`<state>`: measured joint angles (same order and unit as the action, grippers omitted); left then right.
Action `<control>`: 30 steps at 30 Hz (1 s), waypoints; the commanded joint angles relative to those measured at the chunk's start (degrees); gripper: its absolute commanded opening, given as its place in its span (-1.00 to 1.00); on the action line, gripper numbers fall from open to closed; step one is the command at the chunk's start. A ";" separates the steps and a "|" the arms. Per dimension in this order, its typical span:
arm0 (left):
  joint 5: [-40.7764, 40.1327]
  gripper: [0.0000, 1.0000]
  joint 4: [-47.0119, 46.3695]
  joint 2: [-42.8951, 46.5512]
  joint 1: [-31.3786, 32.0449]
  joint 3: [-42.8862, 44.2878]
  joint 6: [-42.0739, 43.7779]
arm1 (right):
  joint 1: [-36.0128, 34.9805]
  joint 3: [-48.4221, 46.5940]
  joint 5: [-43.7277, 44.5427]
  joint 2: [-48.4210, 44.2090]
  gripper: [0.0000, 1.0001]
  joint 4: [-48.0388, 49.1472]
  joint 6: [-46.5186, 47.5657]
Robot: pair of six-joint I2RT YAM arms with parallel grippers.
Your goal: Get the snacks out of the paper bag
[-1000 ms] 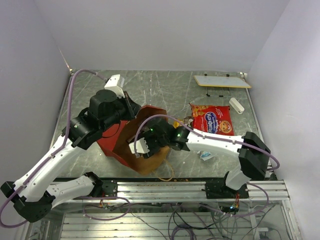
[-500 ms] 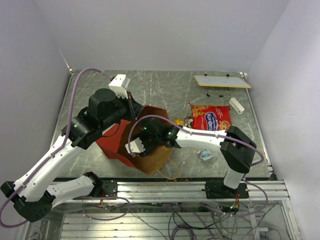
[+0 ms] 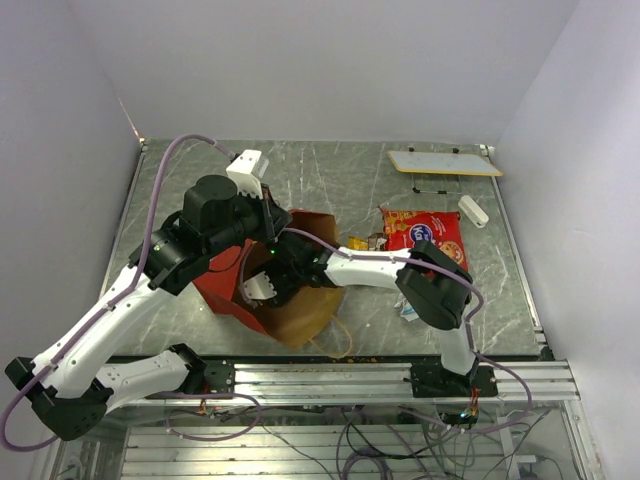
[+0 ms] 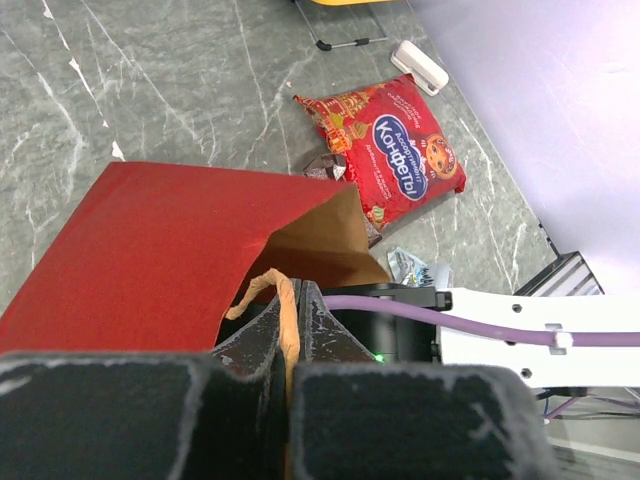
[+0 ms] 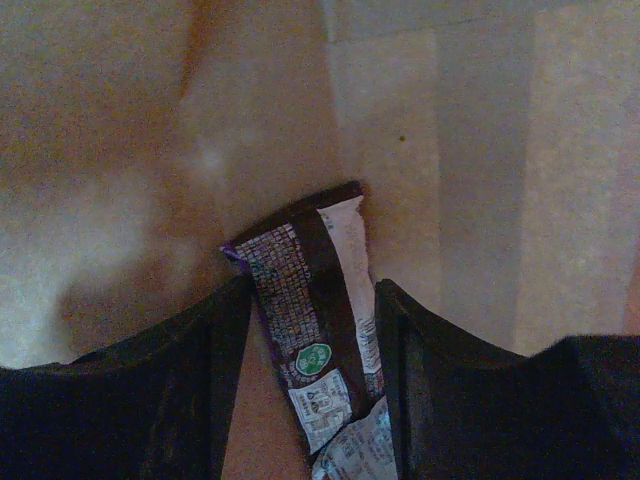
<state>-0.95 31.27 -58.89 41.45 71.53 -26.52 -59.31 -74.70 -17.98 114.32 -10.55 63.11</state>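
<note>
While your left gripper (image 4: 290, 305) clamps the tan handle (image 4: 256, 297), your right gripper (image 5: 312, 300), jaws parted astride the centre-frame brown wrapper (image 5: 300, 262), could pinch the paper bag (image 4: 150, 250) floor too.

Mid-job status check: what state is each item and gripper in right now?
Paper bag: on its side, mouth open.
Dark packet: inside bag.
Red packet: out, flat on table.
Silvery wrapper: out, on table.
Left gripper: shut on bag handle.
Right gripper: inside bag, straddling Dark packet, grip unclear.
</note>
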 commanded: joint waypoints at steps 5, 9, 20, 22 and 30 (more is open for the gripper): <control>0.61 -0.86 -0.35 1.44 0.09 0.47 0.51 | 0.00 -1.71 6.82 5.61 -0.10 7.83 -3.81; -3.22 -0.86 2.24 1.96 0.10 0.26 -0.30 | 0.04 -0.79 7.76 5.39 -0.49 10.25 -5.42; -12.48 -0.86 8.79 6.20 0.12 -3.10 -5.30 | -0.32 3.60 6.64 -2.47 -0.87 18.49 -14.23; -13.70 -0.86 7.31 8.22 0.04 -5.24 -7.24 | -0.46 5.59 5.35 -4.57 -0.88 20.19 -15.07; -13.82 -0.86 7.30 8.53 0.07 -4.49 -7.29 | -1.91 12.81 4.10 -13.41 -0.96 20.84 -15.70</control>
<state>-12.14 37.69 -49.43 41.67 65.80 -33.67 -60.25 -63.96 -11.22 106.13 7.97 48.40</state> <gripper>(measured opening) 0.075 0.072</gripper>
